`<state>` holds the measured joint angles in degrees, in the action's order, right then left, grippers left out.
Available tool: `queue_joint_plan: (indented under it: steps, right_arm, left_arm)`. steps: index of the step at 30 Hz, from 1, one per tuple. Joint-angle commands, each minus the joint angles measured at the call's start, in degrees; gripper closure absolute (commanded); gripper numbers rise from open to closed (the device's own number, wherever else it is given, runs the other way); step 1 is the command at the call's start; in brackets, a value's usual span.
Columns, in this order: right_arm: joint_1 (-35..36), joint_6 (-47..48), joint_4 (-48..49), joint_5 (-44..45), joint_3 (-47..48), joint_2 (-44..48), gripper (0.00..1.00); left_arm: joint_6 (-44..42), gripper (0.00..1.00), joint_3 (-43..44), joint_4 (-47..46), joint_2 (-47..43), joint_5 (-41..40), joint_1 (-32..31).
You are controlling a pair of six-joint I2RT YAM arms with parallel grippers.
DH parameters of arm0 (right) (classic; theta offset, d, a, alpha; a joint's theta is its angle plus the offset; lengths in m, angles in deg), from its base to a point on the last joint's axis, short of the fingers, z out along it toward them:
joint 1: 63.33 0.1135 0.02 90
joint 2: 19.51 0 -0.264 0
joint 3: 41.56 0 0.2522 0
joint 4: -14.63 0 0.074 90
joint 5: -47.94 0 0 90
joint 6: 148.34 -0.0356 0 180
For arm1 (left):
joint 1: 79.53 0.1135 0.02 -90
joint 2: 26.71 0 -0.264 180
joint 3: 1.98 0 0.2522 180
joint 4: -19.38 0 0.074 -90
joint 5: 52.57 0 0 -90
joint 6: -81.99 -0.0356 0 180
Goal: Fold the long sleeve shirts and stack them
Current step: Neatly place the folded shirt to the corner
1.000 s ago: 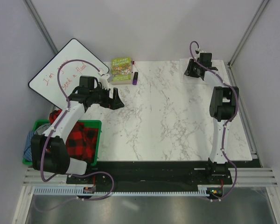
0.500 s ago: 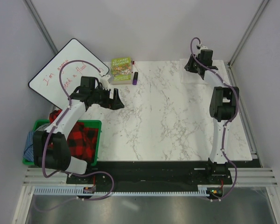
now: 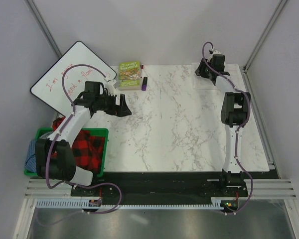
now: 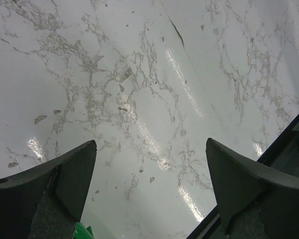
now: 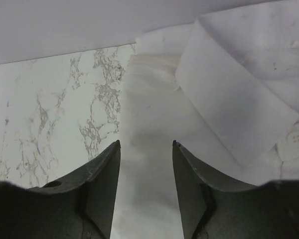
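Red handwriting runs in two slanted lines across the whiteboard (image 3: 65, 69) leaning at the far left of the surface. From the overhead view I can read "I'm" at the start of the upper line, while the rest of that line is too faint to make out. The lower line reads "send a floo", and its end is hidden behind my left arm's purple cable (image 3: 84, 66). The green book (image 3: 129, 73) beside it carries a title band, with lettering too small to read.
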<state>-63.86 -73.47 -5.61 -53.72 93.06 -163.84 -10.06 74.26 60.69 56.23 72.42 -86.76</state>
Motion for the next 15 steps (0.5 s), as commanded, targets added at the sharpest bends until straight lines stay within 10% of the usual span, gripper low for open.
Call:
queue_joint_plan:
  steps: [1,5,15]
  right_arm:
    - [0.18,2.99,1.83,-1.08,2.54,11.84,0.38]
    - [0.18,9.32,-6.77,-2.92,0.10,23.11,0.02]
    - [0.10,21.81,-29.12,-6.18,-26.42,53.84,0.02]
  left_arm:
    - [0.72,0.02,3.96,0.05,-1.20,4.48,0.63]
    - [3.10,0.01,8.34,1.97,0.73,3.78,0.63]
    - [-3.75,0.00,6.00,4.18,-0.75,-8.51,-4.89]
